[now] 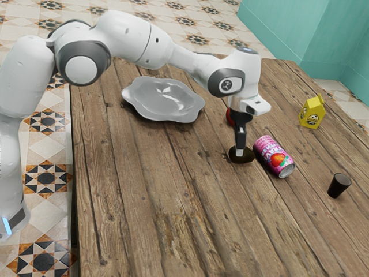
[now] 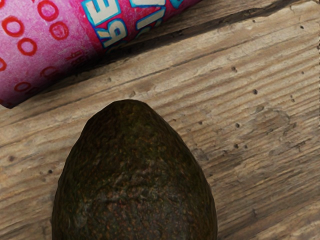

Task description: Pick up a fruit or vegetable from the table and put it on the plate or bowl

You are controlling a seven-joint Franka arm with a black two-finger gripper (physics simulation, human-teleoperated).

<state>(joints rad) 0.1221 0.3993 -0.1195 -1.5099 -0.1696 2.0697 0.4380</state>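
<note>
A dark brown avocado (image 1: pixel 247 156) lies on the wooden table, close to a pink soda can (image 1: pixel 274 156) lying on its side. My gripper (image 1: pixel 240 148) points straight down and reaches the avocado's top. In the wrist view the avocado (image 2: pixel 135 180) sits directly under my hand, with the pink can (image 2: pixel 55 40) just past its narrow end. A wavy-edged grey plate (image 1: pixel 163 99) rests on the table toward the exterior view's left, well apart from the avocado. A red round fruit (image 1: pixel 229 119) is partly hidden behind my hand.
A yellow carton (image 1: pixel 312 111) stands at the exterior view's right. A small black cup (image 1: pixel 339 185) stands near the right edge, in front of the can. Teal walls rise at the far right corner. Bare wood (image 1: pixel 173 202) stretches across the front.
</note>
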